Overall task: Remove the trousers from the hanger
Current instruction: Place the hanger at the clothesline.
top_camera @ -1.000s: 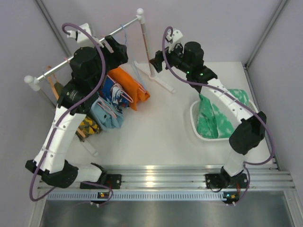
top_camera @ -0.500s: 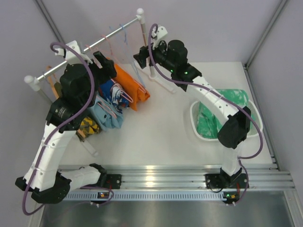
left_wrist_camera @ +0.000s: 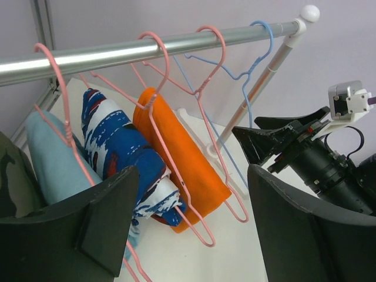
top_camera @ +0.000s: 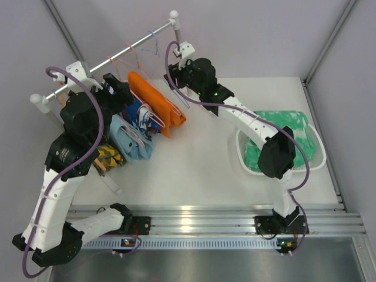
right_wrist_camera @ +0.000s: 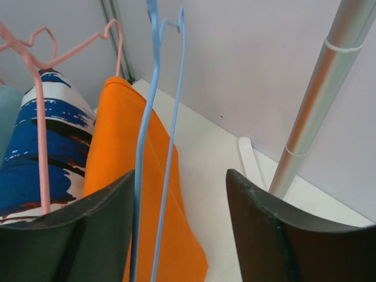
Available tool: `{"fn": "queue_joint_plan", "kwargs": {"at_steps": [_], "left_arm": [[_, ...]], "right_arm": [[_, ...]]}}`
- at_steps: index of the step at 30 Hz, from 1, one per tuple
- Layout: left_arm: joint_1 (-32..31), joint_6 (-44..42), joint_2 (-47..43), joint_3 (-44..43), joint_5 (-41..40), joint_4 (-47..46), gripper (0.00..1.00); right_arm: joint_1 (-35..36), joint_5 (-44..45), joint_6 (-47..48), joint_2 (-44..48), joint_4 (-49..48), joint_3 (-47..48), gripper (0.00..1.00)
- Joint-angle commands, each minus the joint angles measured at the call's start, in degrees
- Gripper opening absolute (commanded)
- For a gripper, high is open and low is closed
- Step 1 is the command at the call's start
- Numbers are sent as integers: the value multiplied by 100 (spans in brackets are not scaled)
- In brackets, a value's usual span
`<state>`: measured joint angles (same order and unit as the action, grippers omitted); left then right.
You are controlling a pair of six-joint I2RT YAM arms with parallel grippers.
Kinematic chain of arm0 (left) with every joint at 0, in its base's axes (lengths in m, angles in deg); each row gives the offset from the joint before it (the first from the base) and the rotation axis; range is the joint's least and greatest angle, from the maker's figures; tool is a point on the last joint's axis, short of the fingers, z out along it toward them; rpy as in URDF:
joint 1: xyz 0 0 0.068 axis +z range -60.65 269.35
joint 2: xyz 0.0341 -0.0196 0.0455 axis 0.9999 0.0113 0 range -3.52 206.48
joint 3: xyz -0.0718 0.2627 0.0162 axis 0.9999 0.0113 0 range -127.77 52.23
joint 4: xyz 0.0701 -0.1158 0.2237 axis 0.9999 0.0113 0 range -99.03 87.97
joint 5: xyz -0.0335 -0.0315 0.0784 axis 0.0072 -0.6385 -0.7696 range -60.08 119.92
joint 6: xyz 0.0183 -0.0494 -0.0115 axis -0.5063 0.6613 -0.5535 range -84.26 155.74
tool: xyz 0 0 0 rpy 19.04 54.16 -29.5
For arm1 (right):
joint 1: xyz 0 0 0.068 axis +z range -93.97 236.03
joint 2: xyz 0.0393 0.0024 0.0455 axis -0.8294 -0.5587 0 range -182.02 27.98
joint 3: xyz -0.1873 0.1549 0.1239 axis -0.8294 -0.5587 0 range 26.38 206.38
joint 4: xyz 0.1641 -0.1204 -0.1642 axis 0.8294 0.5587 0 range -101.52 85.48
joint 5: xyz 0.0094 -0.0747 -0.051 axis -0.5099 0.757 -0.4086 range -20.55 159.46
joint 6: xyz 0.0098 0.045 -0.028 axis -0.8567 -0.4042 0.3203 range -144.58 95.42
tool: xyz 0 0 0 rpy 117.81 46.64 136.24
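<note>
Several trousers hang folded over pink hangers on the silver rail: orange, blue-and-white patterned, light blue and camouflage. Mint green trousers lie in the white basin. My left gripper stands open in front of the hanging row, touching nothing. At the rail's right end my right gripper is open, and the wires of a bare blue hanger run between its fingers, close to the left one.
The rail's slanted post stands just right of my right gripper, with its white foot on the table. Grey walls close the back and sides. Bare white tabletop lies between the hanging row and the basin.
My right arm moved a little left to the blue hanger and its jaws narrowed. My left arm drew back to the left. The mint green trousers now lie flat in the basin.
</note>
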<state>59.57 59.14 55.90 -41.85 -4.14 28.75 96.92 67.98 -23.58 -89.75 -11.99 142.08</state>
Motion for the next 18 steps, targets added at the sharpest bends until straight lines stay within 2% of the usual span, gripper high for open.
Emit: {"fn": "queue_joint_plan", "kwargs": {"at_steps": [1, 2, 5, 13, 18], "left_arm": [[7, -116, -158, 153, -249, 19, 80], [7, -107, -185, 171, -267, 28, 80], [7, -107, -264, 206, -302, 36, 80], [7, -125, -369, 285, -408, 36, 80], [7, -125, -361, 303, -399, 54, 80]], "right_arm": [[130, 260, 50, -21, -296, 444, 59], [122, 305, 41, -56, -287, 462, 50], [122, 367, 41, -127, -278, 550, 36], [69, 622, -3, -233, -173, 761, 22], [-80, 631, -328, -250, -111, 823, 7]]}}
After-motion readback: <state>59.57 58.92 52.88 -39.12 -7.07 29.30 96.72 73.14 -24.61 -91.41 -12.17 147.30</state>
